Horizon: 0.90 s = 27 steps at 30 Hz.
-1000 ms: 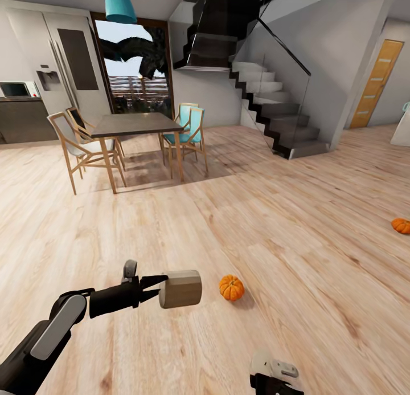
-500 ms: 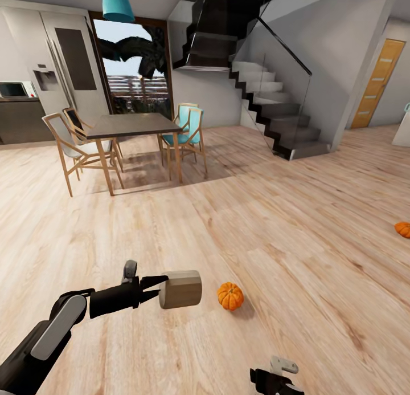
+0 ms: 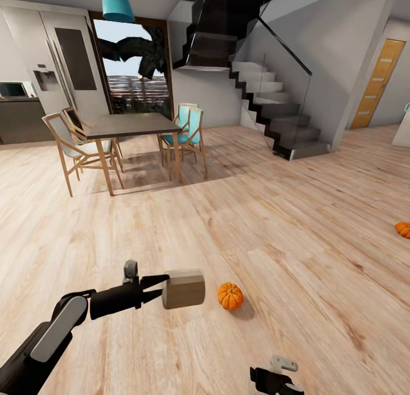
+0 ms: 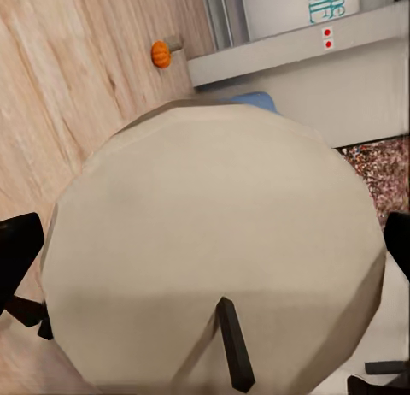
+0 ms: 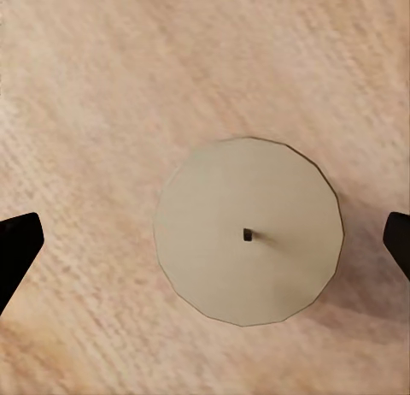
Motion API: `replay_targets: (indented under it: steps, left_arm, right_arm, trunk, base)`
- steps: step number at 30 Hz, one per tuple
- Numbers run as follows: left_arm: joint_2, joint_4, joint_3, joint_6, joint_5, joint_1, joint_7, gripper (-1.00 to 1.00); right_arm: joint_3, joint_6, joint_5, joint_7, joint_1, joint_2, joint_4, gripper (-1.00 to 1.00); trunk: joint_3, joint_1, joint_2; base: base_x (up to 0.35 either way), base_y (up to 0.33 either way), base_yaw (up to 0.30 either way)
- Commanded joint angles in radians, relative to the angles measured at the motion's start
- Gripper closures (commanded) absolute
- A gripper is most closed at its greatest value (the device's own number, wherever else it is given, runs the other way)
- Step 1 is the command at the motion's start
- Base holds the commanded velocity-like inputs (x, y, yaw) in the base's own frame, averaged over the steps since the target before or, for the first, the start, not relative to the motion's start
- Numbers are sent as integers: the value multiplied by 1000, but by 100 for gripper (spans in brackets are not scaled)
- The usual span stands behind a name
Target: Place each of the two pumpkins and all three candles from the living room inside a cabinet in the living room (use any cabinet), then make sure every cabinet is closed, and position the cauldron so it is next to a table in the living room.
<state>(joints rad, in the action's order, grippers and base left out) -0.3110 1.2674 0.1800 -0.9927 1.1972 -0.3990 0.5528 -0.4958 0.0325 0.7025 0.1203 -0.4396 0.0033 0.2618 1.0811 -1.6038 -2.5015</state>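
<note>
- Left gripper (image 3: 161,288) pinches a beige candle (image 3: 183,289) on its side, carried above the wood floor (image 3: 296,258); I see its wick face between the finger pads (image 4: 19,254).
- Right gripper (image 5: 205,241) is spread wide over a second candle (image 5: 248,231) standing upright on the floor, fingers well apart from it.
- One pumpkin (image 3: 230,296) sits just beside my held candle; another pumpkin (image 3: 403,229) lies far right.
- Dining table (image 3: 132,125) with chairs (image 3: 68,147) and the staircase (image 3: 279,113) stand well beyond.

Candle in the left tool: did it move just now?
Yes, a tiny bit. The candle in the left tool has slid toward the near pumpkin, which lies where it was.
</note>
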Motion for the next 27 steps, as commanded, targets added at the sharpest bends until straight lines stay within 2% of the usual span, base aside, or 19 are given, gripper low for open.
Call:
replay_targets:
  steps: [1,6,13,27]
  left_arm:
    - [-1,-1,1,-2,4,0,10,100]
    - [1,-3,2,-1,16,0,38,100]
    - [0,-3,2,-1,17,0,72,100]
    - [1,0,3,-1,18,0,73,100]
  right_arm:
    - [-9,4,8,5,-1,0,0,-100]
    - [-9,4,6,5,-1,0,0,-100]
    - [-9,6,6,5,-1,-1,-1,-100]
    - [-7,6,8,8,-1,0,-13,-100]
  trunk:
    - [1,0,0]
    - [16,-2,-1]
    - [16,-2,-1]
    - [70,-8,-5]
  base:
    - [0,0,0]
    - [0,0,0]
    - [0,0,0]
    - [0,0,0]
